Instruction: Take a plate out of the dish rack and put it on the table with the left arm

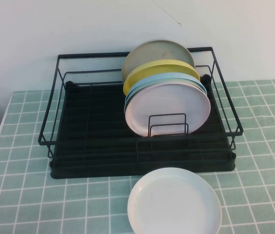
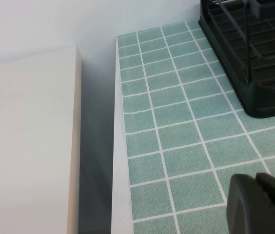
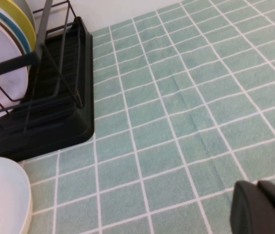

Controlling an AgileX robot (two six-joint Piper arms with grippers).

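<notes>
The pale pink plate [image 1: 169,107] stands upright at the front of a stack in the small wire divider of the black dish rack [image 1: 93,141], which sits on the green tiled table [image 1: 20,195]. Neither arm shows in the high view. My left gripper [image 2: 257,183] is shut and empty, low over the tiles near the table's left edge, apart from the rack's corner [image 2: 259,92]. My right gripper [image 3: 257,187] is shut and empty over the tiles to the right of the rack [image 3: 74,122]. The pink plate also shows in the right wrist view [image 3: 1,63].
Behind the pink plate stand a pale blue-green plate [image 1: 147,84], a yellow plate [image 1: 149,70] and a beige plate [image 1: 152,53]. A pure white plate [image 1: 174,202] lies flat on the table in front of the rack. A white ledge [image 2: 25,146] borders the table's left edge.
</notes>
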